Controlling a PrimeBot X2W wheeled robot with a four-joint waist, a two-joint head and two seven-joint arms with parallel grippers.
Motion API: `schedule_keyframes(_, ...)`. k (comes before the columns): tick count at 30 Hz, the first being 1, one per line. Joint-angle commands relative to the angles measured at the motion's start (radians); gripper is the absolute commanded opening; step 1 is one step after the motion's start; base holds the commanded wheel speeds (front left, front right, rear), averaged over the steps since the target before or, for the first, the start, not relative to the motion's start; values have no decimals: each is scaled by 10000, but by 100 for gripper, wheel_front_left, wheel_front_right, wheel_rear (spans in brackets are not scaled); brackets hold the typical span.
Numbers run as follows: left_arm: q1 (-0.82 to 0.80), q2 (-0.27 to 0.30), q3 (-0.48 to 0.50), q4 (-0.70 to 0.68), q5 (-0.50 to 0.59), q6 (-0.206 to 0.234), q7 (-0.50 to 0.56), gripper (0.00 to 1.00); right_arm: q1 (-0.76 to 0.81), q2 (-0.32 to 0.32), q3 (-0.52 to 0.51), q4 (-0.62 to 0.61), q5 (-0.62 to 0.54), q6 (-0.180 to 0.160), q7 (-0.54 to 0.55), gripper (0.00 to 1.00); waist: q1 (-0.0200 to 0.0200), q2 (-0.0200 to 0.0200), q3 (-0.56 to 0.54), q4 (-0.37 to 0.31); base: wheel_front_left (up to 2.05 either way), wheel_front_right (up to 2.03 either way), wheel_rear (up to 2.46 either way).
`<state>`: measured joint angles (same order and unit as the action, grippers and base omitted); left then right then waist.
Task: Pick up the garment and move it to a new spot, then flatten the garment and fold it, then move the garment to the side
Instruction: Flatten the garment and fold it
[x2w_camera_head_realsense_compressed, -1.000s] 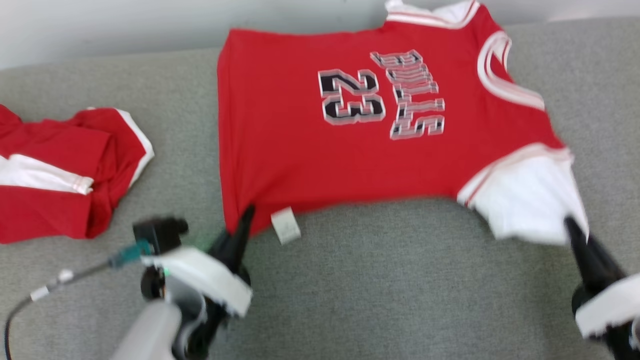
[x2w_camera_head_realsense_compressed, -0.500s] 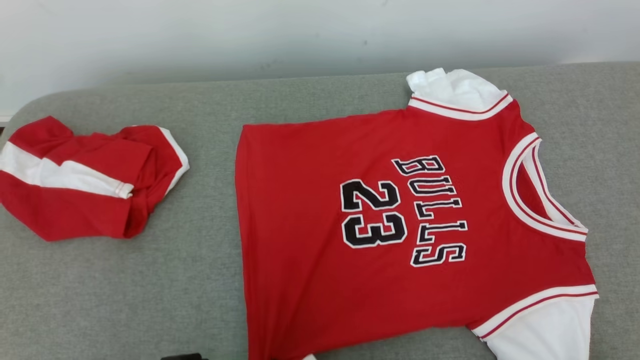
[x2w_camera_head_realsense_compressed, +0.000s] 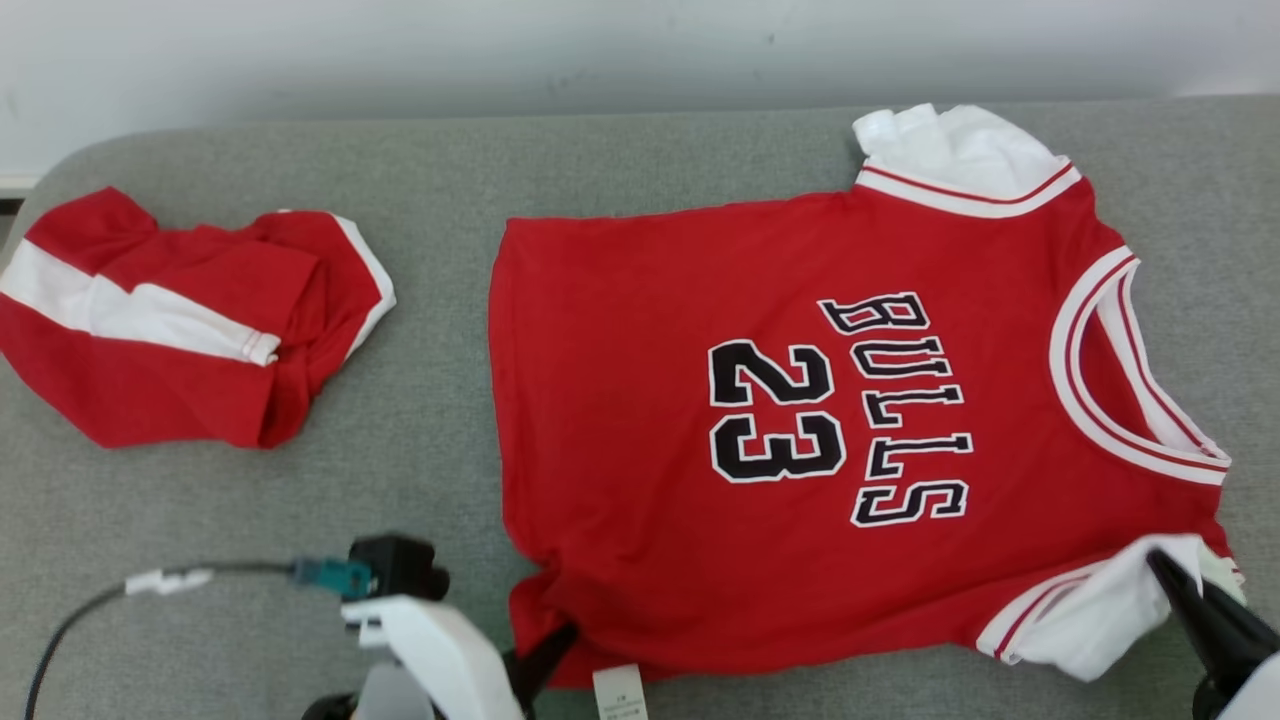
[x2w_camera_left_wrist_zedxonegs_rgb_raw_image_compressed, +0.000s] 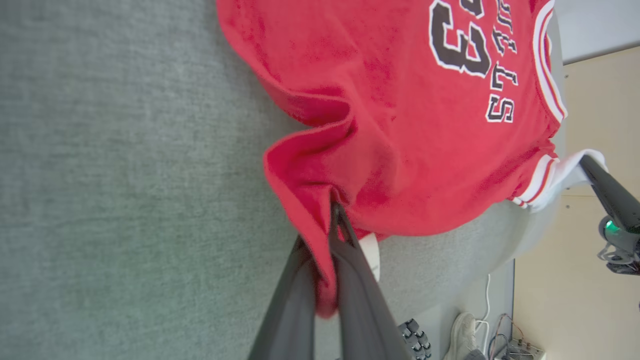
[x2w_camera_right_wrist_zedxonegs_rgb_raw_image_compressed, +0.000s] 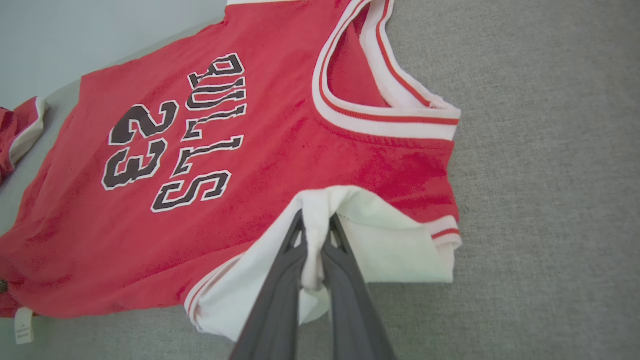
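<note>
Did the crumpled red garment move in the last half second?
No. The crumpled red garment sits as before by the grey surface's rounded corner; the camera shifted.

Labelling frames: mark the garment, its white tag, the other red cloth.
garment (x2w_camera_head_realsense_compressed: 620, 400), head view, plain red body.
white tag (x2w_camera_head_realsense_compressed: 620, 693), head view, tag's middle.
other red cloth (x2w_camera_head_realsense_compressed: 150, 395), head view, red lower fold.

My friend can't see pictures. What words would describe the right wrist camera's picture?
The right claw pinches the white sleeve of a red jersey spread out on a grey fabric surface. The jersey reads BULLS 23 in black letters, and a small white tag sticks out at its hem.
</note>
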<state>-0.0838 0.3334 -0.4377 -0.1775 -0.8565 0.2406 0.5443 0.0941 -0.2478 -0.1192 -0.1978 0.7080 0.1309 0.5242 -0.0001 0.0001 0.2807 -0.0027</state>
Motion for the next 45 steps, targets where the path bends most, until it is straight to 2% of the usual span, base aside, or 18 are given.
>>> schedule_keyframes(1, -448, -50, 93, -145, -389, 221, 535, 0, -472, -89, -15, -82, 24, -5, 351, 0, 1, -1, 180, 104, 0, 0, 0)
schedule_keyframes(9, -2138, 102, 311, -553, -981, 1423, 2759, 0, -2462, -631, -75, 71, -234, -5, 1690, 0, 1, -1, 710, 157, 0, 0, 0)
schedule_keyframes(14, -3052, 230, 376, -706, -1180, 1914, 3699, 0, -3505, -845, -23, 366, -461, -5, 2122, 0, 1, -1, 1034, 131, 0, 0, 0)
schedule_keyframes(19, -3866, 52, 586, -342, -1147, 2342, 3947, 0, -4282, -846, 301, 852, -766, -5, 2133, 0, 1, -1, 1310, 76, 0, 0, 0)
schedule_keyframes(26, -4356, -216, 927, 211, -1293, 2715, 3815, 2, -4992, -746, 872, 1582, -1060, -5, 1510, 0, 1, -1, 1392, -37, 0, 0, 0)
schedule_keyframes(27, -4342, -251, 981, 252, -1290, 2716, 3730, 35, -5054, -694, 869, 1659, -1096, -5, 1341, 3, 1, -1, 1374, -51, 0, 0, 0)
schedule_keyframes(28, -4291, -295, 1016, 274, -1290, 2694, 3614, 96, -5087, -652, 902, 1741, -1116, -5, 1167, 25, 1, -1, 1331, -64, 0, 0, 0)
schedule_keyframes(29, -4208, -320, 1062, 279, -1296, 2660, 3510, 100, -5100, -625, 949, 1784, -1090, -5, 979, 60, 1, -1, 1299, -71, 0, 0, 0)
schedule_keyframes(30, -4114, -323, 1103, 245, -1299, 2612, 3405, 100, -5082, -608, 940, 1865, -1080, -5, 817, 100, 1, -1, 1260, -81, 0, 0, 0)
schedule_keyframes(32, -3882, -397, 1280, 128, -1378, 2530, 3161, 100, -4997, -630, 877, 1928, -1123, -5, 427, 100, 1, -1, 1155, -90, 0, 0, 0)
schedule_keyframes(35, -3488, -220, 1505, -220, -1233, 2170, 2638, 100, -4653, -662, 773, 1812, -995, -5, -64, 100, 1, -1, 997, -96, 0, 0, 0)
schedule_keyframes(39, -2679, 382, 1583, -899, -586, 1420, 1720, 100, -3977, -909, 694, 1358, -1072, -5, -602, 100, 1, -1, 801, -124, 0, 0, 0)
schedule_keyframes(45, -1306, 1035, 1047, -1432, 472, 693, 632, 100, -2636, -1382, 520, 951, -1410, -5, -952, 100, 1, -1, 840, -72, 0, 0, 0)
